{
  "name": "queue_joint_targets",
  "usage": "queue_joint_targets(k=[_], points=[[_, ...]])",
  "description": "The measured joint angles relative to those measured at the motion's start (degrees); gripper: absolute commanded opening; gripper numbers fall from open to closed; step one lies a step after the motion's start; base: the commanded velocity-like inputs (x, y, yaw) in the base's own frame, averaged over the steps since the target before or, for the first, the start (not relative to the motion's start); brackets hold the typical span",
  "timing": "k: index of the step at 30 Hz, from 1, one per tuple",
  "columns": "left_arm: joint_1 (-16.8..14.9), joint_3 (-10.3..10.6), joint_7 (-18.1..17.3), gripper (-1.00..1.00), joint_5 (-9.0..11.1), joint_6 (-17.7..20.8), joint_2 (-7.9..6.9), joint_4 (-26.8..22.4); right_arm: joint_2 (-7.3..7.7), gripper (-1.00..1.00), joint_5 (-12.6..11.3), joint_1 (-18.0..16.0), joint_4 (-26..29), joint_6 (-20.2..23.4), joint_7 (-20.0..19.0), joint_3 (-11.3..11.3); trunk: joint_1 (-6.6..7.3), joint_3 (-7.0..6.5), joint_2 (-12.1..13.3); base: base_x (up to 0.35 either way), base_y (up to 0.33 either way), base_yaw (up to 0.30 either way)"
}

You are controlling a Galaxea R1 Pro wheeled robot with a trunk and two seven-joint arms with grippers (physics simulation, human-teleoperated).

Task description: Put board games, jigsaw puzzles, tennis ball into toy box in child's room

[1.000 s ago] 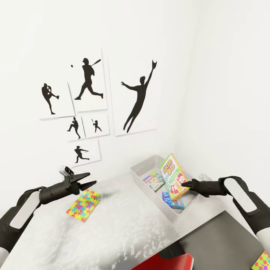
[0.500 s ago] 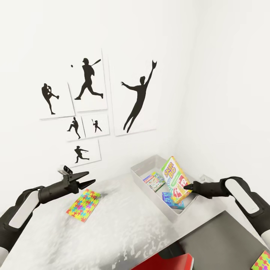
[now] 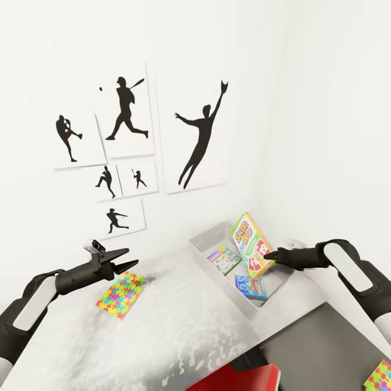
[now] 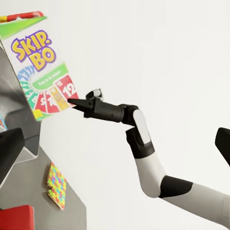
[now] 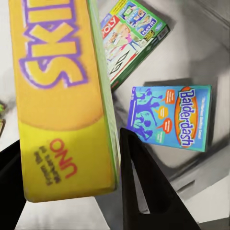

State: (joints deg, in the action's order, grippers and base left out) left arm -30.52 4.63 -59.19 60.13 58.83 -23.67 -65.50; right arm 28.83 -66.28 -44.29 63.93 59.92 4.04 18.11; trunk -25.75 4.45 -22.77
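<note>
Head view: right gripper (image 3: 273,255), centre right, clamped the SKIP-BO box (image 3: 251,245) upright above the toy box (image 3: 202,243); left gripper (image 3: 129,259), lower left, hung open. Right wrist view: the Balderdash box (image 5: 170,118) lay inside.

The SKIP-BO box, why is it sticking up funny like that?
The SKIP-BO box stands tilted on edge above the toy box because the right gripper is pinching it. The Balderdash box and the green-edged game already lie flat inside.
</note>
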Motion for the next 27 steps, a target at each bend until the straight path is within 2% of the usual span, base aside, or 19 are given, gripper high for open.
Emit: queue_joint_targets(k=[3,7,10,15,22,27], points=[[0.0,0.0,-0.1,1.00,0.0,0.0,-0.03,0.0,0.08,-1.00,-0.2,-1.3,-0.1,0.0,-0.9,2.8,0.00,0.29,0.0,0.000,0.000,0.000],[0.0,0.0,-0.1,1.00,-0.1,0.0,-0.08,0.0,0.17,-1.00,-0.7,-2.5,-0.5,0.0,-6.3,5.0,0.00,0.66,0.0,0.000,0.000,0.000],[0.0,0.0,-0.1,1.00,-0.1,0.0,-0.09,0.0,0.23,-1.00,-0.5,-3.2,-0.5,0.0,-8.3,5.4,0.00,0.95,0.0,0.000,0.000,0.000],[0.0,0.0,-0.1,1.00,-0.1,0.0,-0.09,0.0,0.29,-1.00,-0.3,-3.9,-0.6,0.0,-8.9,5.6,0.00,1.42,0.0,0.000,0.000,0.000],[0.0,0.0,-0.1,1.00,-0.1,-0.1,-0.09,0.0,0.30,-1.00,2.7,-4.0,-0.8,0.0,-9.2,6.2,0.00,2.09,0.0,0.000,0.000,0.000],[0.0,0.0,-0.1,1.00,-0.1,-0.1,-0.09,0.0,0.36,-1.00,3.2,-4.0,-1.0,0.0,-9.3,6.2,0.00,2.56,0.0,0.000,0.000,0.000]])
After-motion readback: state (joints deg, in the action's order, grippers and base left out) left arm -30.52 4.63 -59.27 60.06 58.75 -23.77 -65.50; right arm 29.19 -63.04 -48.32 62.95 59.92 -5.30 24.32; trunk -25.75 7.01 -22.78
